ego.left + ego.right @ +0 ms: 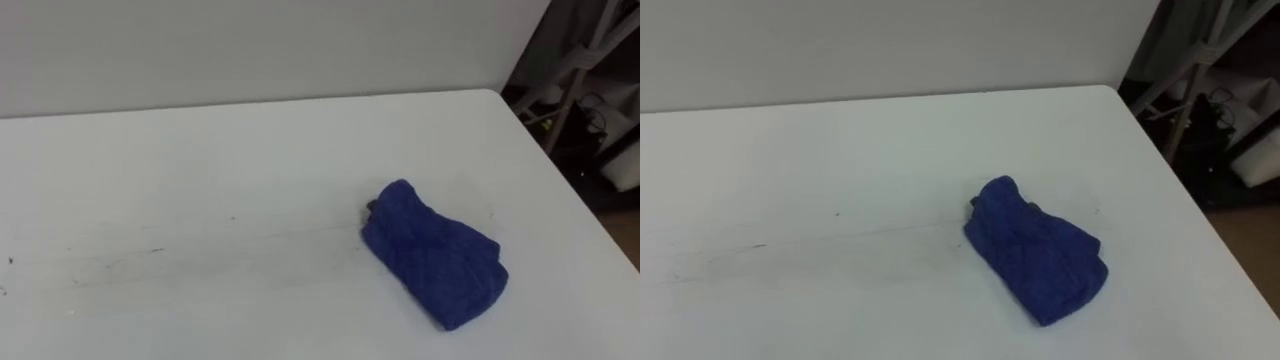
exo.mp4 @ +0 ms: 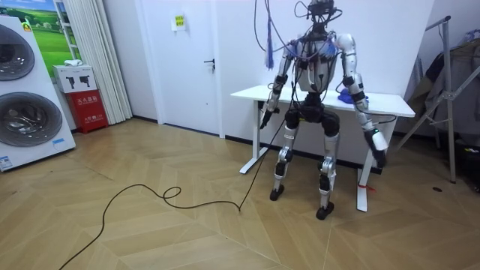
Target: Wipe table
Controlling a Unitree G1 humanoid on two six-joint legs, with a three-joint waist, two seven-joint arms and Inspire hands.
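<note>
A crumpled blue cloth [image 1: 435,255] lies on the white table [image 1: 200,170], right of the middle and toward the near edge. A thin dark streak [image 1: 110,265] runs across the tabletop to the cloth's left. In the room view I stand close against the table [image 2: 390,103], facing it, with both arms hanging down at my sides. My left hand [image 2: 265,120] hangs below the table's edge on the room view's left. On the room view's right, my right hand [image 2: 379,156] hangs lower, beside the table leg. Neither hand touches the cloth [image 2: 344,94].
The table's right edge [image 1: 590,210] drops off to dark clutter and a metal rack [image 1: 585,70]. A white wall stands right behind the table. In the room view, washing machines [image 2: 26,90] and a red box [image 2: 88,109] stand on the left, with a door [image 2: 191,60] to their right.
</note>
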